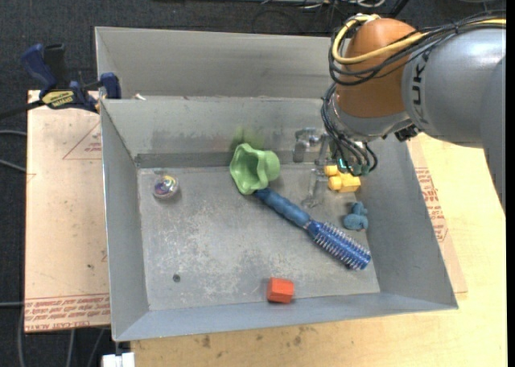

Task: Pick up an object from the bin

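Approach looks like the step in hand: the gripper (312, 166) hangs low near the bin's (201, 277) back right corner, between a crumpled green cup (254, 167) and a small yellow block (344, 181), over the handle of a blue brush (310, 227). You cannot tell whether it is open or closed, and you see nothing in its grasp. Next, I judge, you must commit to one piece; the brush, long and slim, lies diagonally toward the front right corner.
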Available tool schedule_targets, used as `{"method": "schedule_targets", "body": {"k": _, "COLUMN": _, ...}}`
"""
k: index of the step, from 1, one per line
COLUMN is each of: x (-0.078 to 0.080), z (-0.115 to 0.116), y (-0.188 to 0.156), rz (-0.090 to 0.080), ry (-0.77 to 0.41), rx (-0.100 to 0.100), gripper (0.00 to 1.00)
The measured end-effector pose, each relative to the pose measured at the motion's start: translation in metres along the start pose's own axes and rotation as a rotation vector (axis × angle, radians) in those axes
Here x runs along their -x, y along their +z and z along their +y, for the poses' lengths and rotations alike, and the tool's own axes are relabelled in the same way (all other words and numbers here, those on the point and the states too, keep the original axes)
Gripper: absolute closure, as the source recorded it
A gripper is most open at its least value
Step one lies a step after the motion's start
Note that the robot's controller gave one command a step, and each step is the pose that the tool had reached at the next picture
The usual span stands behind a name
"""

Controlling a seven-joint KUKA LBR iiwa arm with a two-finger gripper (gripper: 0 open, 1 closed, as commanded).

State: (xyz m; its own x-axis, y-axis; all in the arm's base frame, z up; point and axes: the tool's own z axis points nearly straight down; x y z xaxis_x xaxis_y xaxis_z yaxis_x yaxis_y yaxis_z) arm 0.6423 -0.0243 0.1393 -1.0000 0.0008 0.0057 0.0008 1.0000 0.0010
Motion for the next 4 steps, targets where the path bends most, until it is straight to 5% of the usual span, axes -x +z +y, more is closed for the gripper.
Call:
{"method": "schedule_targets", "body": {"k": 1, "x": -0.064, "z": 0.068, "y": -0.069, "rz": -0.010, "ry": -0.185, "rx": 0.001, "gripper": 0.00}}
{"method": "schedule_targets", "body": {"k": 2, "x": -0.021, "z": 0.008, "y": -0.003, "rz": -0.005, "ry": -0.129, "rx": -0.003, "gripper": 0.00}}
{"method": "schedule_targets", "body": {"k": 3, "x": -0.097, "z": -0.002, "y": 0.068, "rz": -0.003, "ry": 0.005, "rx": 0.001, "gripper": 0.00}}
{"method": "schedule_targets", "body": {"k": 4, "x": -0.095, "z": -0.002, "y": 0.066, "rz": -0.006, "ry": 0.002, "rx": 0.000, "gripper": 1.00}}
